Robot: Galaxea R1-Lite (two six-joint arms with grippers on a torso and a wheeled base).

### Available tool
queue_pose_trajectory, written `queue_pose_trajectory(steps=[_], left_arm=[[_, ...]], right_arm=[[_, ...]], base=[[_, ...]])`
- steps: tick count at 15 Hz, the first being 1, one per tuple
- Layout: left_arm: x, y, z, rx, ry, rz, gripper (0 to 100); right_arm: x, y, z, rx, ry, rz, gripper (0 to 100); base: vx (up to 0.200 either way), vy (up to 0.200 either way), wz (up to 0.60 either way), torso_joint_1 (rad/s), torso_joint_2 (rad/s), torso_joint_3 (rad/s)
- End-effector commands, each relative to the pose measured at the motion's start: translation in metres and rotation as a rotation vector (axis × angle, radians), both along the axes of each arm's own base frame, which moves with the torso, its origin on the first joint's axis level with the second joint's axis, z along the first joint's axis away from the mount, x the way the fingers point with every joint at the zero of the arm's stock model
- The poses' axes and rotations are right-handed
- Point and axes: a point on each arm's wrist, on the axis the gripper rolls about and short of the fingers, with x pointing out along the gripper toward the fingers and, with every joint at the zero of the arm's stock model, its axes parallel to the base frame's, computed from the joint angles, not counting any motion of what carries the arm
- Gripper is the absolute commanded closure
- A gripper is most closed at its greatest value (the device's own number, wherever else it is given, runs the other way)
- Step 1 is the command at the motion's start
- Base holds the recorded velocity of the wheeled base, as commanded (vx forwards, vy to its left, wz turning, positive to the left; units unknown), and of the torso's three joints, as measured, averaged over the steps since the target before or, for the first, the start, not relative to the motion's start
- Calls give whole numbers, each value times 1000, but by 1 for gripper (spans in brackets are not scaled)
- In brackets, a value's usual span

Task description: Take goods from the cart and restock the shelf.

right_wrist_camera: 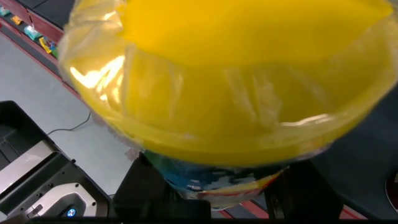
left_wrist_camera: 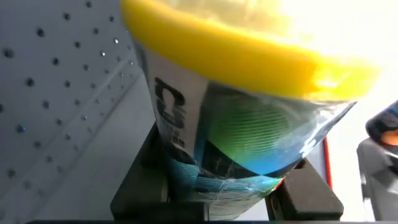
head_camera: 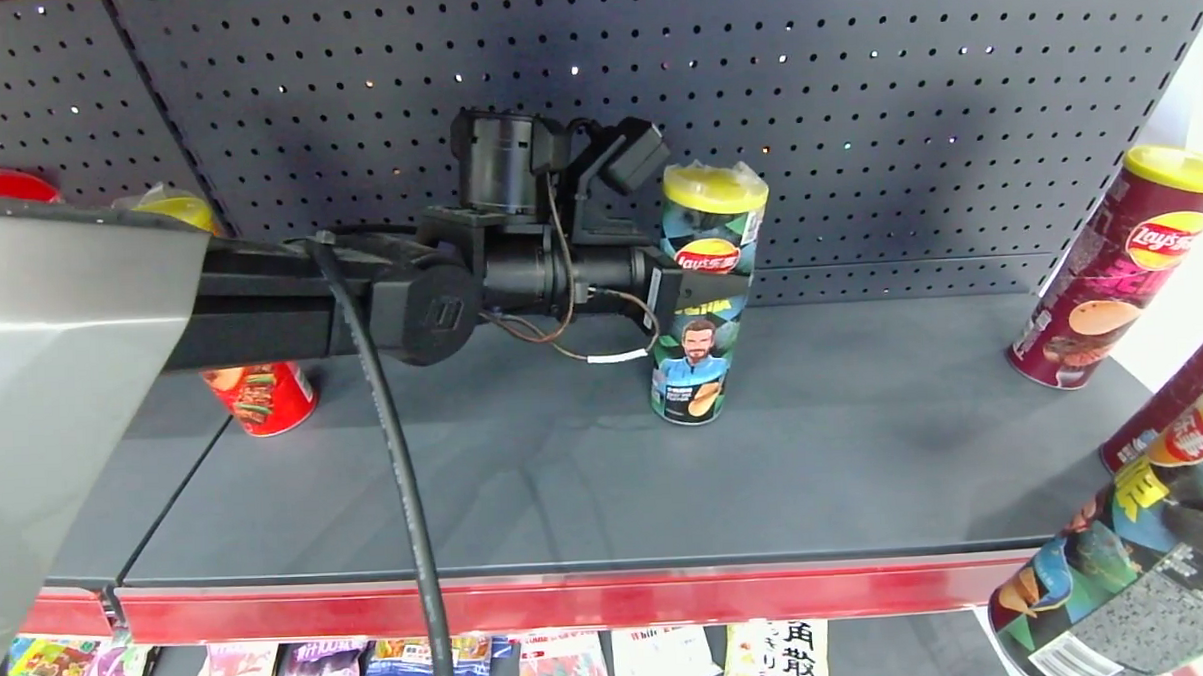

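Note:
A green and blue chips can with a yellow lid stands upright on the grey shelf, near the pegboard back. My left gripper reaches in from the left and is shut on its middle. In the left wrist view the can fills the space between the dark fingers. My right gripper is shut on a second yellow-lidded chips can. That can shows at the lower right, in front of and below the shelf edge.
A red can stands at the shelf's left behind my arm. A maroon can is at the far right, with another dark red can nearer. A red strip edges the shelf front. Snack bags lie on the shelf below.

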Motion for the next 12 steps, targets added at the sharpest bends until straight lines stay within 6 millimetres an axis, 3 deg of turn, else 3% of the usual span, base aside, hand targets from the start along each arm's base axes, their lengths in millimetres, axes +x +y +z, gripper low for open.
queue_pose_trajectory(steps=[1,4,12], left_arm=[[-23,3,15,-7,-1,4,100],[-50,10,15,19,24,4,100],[-87,15,0,30,52,43,100]], right_arm=[[1,0,0,-1,3,-1,100],[3,1,-1,-3,9,0,100],[6,2,-1,-6,21,4,100]], base=[[0,0,0,0,0,0],[0,0,0,0,0,0],[0,0,0,0,0,0]])
